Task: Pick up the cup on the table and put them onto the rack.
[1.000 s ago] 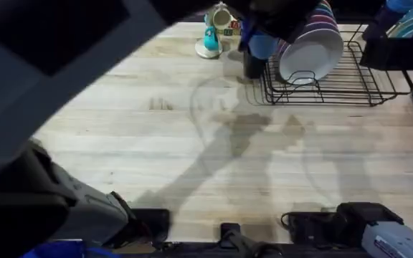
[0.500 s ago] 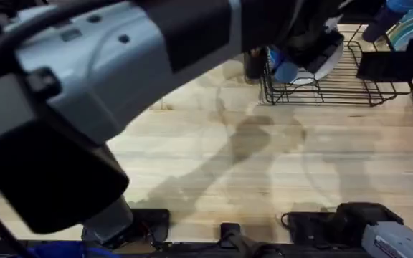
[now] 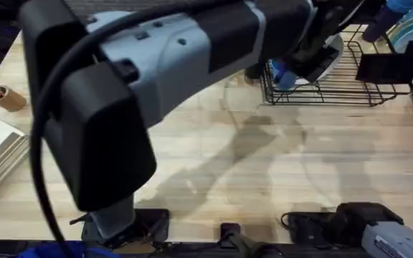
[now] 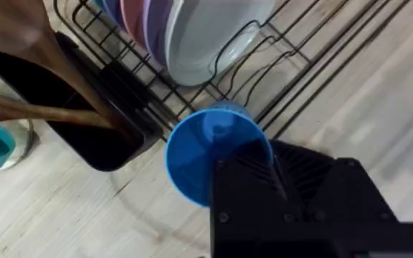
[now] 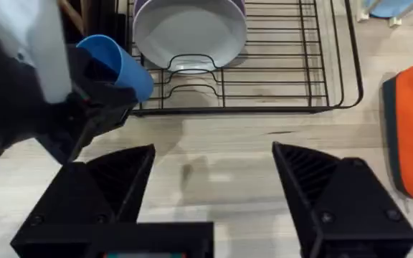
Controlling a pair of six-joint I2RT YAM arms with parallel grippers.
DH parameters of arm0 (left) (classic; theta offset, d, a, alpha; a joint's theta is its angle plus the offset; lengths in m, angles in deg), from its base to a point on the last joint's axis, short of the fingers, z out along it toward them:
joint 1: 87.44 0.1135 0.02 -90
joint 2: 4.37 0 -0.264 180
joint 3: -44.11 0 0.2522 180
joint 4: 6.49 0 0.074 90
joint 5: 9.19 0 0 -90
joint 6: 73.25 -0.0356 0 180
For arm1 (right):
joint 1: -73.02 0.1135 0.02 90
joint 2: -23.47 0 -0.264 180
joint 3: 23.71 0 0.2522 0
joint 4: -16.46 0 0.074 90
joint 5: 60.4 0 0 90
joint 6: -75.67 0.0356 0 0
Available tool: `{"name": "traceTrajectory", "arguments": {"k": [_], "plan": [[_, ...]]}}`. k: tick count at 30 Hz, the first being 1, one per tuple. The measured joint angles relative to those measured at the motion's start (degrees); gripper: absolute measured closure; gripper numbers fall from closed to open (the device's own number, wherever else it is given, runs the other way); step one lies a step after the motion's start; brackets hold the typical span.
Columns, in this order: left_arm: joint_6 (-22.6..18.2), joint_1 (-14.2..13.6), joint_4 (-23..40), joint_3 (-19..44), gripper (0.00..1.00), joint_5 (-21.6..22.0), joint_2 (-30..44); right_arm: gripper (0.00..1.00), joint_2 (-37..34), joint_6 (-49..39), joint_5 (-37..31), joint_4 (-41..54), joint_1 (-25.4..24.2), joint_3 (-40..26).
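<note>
My left gripper (image 5: 95, 100) grips the one cup (image 5: 117, 64) over the rack's (image 5: 335, 79) corner; my right gripper (image 5: 214, 179) gapes open.

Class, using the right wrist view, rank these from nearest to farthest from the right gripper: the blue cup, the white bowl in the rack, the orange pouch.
From the right gripper:
1. The blue cup, held by the left gripper at the rack corner.
2. The orange pouch, on the table beside the rack; nearly level with the cup.
3. The white bowl, standing in the rack.

Staged kitchen on lab bench: rack (image 5: 264, 79), bowls (image 5: 189, 32), butcher-block table (image 3: 278, 172).
</note>
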Motion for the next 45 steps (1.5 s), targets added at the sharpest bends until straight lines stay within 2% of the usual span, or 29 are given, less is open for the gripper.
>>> {"name": "traceTrajectory", "arguments": {"k": [22,31,40,45], "plan": [[-0.2,-0.1,-0.6,0.1,0.96,1.1,6.2,0.005,0.0,0.0,0.0,0.0,0.0,0.0],[-0.2,-0.1,-0.4,0.2,0.75,1.1,6.2,0.005,0.0,0.0,0.0,0.0,0.0,0.0],[-0.2,-0.1,0.6,2.5,0.71,1.2,6.2,0.005,0.0,0.0,0.0,0.0,0.0,0.0],[-0.2,-0.1,3.3,4.6,0.671,1.2,6.2,0.005,0.0,0.0,0.0,0.0,0.0,0.0]]}}
